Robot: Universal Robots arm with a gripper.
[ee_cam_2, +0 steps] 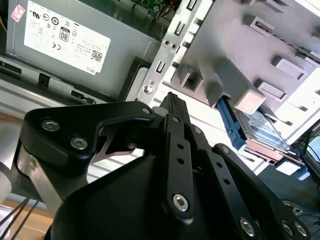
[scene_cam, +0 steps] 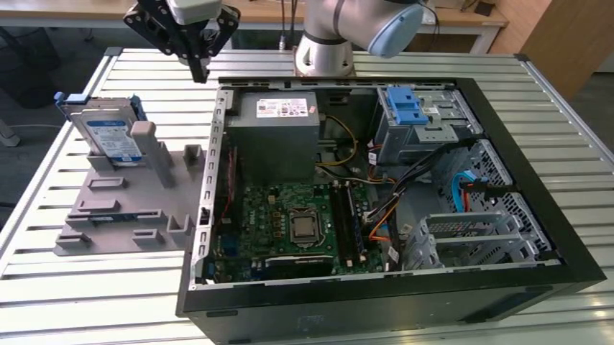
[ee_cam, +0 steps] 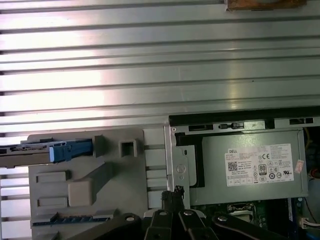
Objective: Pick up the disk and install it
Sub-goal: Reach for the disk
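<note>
Exterior view shows the disk [scene_cam: 106,135] label-side; first wrist view, edge-on.

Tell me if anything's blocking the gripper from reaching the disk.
Nothing visible does. The gripper, shut and empty, hangs over the table beside the computer case; the disk stands upright in the grey holder, top edge exposed, one holder post close beside it.

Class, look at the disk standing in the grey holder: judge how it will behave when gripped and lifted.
The disk looks like a metal slab in a blue frame, so probably stiff and dense. Its smooth labelled face may be slippery. Standing on edge in the grey holder, it might tip if nudged.
</note>
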